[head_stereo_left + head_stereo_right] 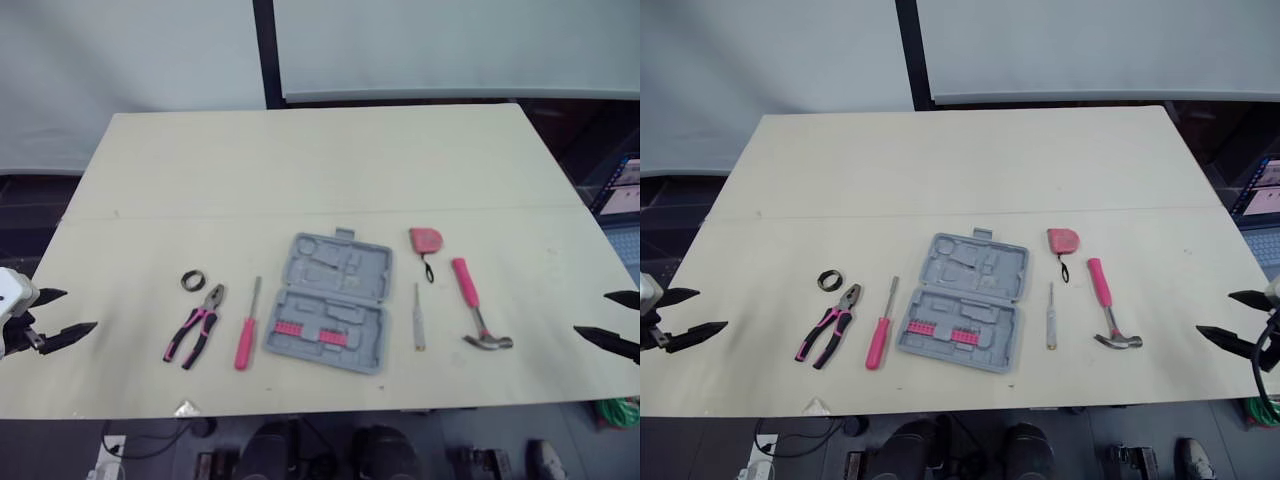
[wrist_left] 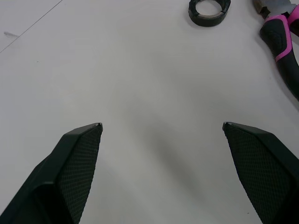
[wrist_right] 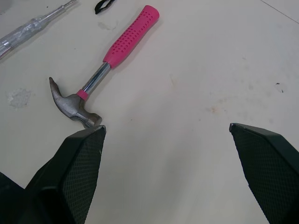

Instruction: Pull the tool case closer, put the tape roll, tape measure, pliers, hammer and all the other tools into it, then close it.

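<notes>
An open grey tool case (image 1: 331,300) lies mid-table with pink bits in its near half. Left of it are a pink-handled screwdriver (image 1: 246,331), pink-and-black pliers (image 1: 195,332) and a black tape roll (image 1: 193,281). Right of it are a clear-handled tester screwdriver (image 1: 419,320), a pink tape measure (image 1: 426,241) and a pink-handled hammer (image 1: 474,306). My left gripper (image 1: 60,315) is open at the table's left edge, apart from the pliers (image 2: 280,46) and roll (image 2: 209,10). My right gripper (image 1: 615,320) is open at the right edge, near the hammer (image 3: 105,65).
The pale tabletop (image 1: 300,170) has wide bare room behind the tools. A black post (image 1: 266,50) stands beyond the far edge. A green cable (image 1: 618,410) lies below the right front corner.
</notes>
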